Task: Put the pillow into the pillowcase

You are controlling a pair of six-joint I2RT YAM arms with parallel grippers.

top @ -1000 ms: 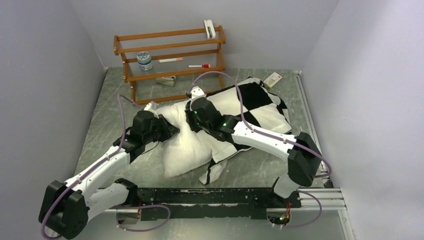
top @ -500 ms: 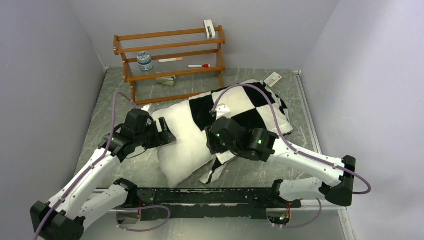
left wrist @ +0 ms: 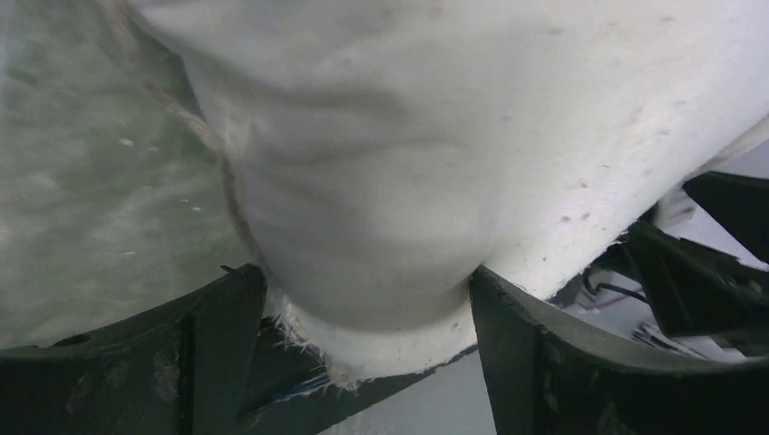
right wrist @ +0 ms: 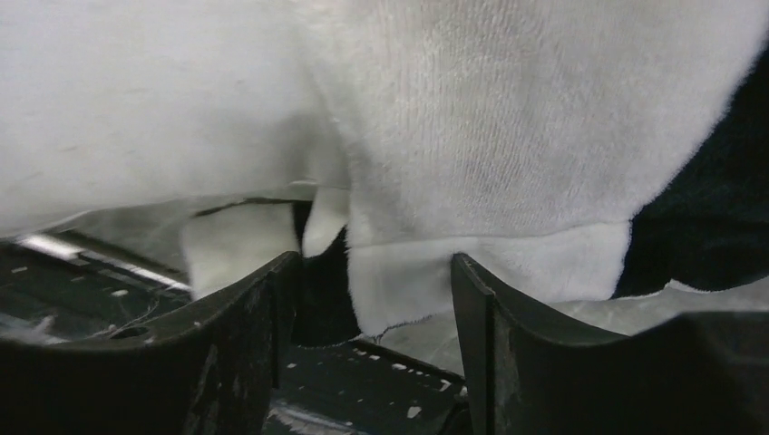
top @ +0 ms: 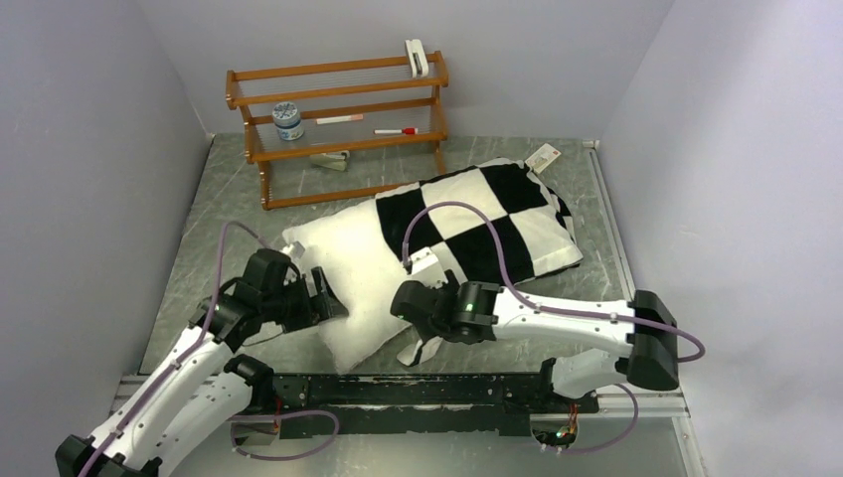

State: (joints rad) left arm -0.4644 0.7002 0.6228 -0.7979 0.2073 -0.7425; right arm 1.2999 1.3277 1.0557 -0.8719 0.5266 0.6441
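Soft, light-looking pillow (top: 353,278) lay half inside the checkered pillowcase (top: 487,214). Left gripper (left wrist: 367,275) jaws pinched the pillow's seamed corner; right gripper (right wrist: 374,258) jaws spread around the floppy pillowcase hem, probably the best hold.

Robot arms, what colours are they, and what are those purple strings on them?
Both the left arm and the right arm have smooth white shells with chunky black joints. A thin purple cable loops along each one. The right arm shows a tiny green light. The left gripper and the right gripper each have two flat black fingers, scuffed and dusty.
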